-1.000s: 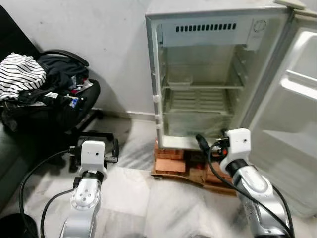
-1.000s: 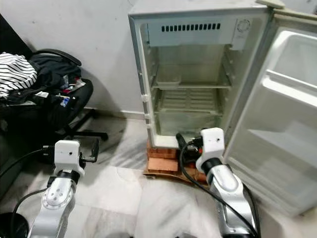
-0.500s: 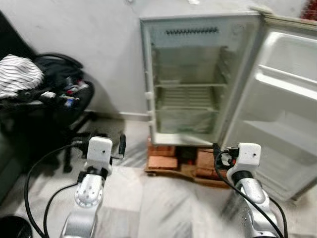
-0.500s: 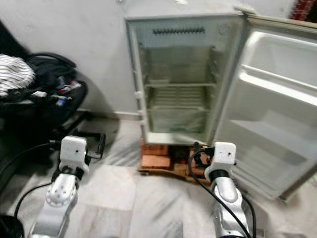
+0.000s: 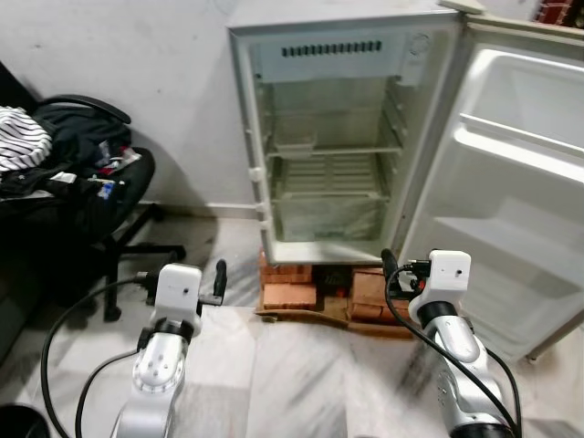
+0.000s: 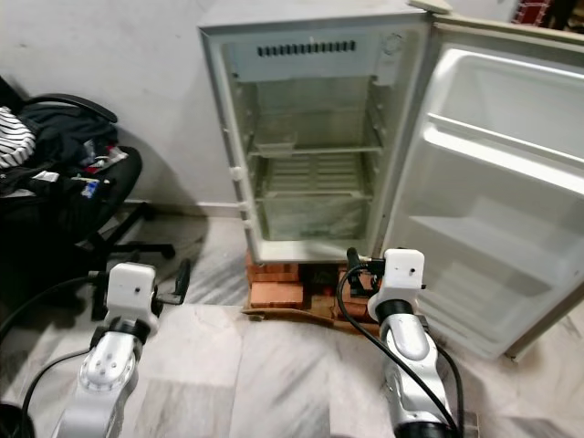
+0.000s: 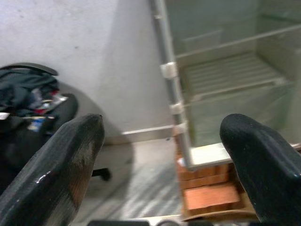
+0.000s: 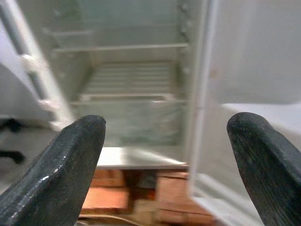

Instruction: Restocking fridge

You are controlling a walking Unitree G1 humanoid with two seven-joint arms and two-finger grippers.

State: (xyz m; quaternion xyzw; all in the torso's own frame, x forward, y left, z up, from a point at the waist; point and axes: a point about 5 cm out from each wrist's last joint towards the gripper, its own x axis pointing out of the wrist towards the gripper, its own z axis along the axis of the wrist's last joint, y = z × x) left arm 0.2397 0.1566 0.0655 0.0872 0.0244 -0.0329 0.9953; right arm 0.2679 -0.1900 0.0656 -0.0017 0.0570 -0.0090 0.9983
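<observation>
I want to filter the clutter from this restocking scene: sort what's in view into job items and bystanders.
For the job:
fridge, open, a clear container on its upper shelf
fridge door, swung wide
left gripper, open, holding nothing
right gripper, open, holding nothing

Just lying about:
office chair heaped with clothes
bricks and board under the fridge

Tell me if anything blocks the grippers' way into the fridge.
Nothing visible does. The fridge stands with its door swung wide, a clear container on the upper shelf. Left gripper and right gripper are both open and hold nothing, with only floor between them and the fridge.
</observation>
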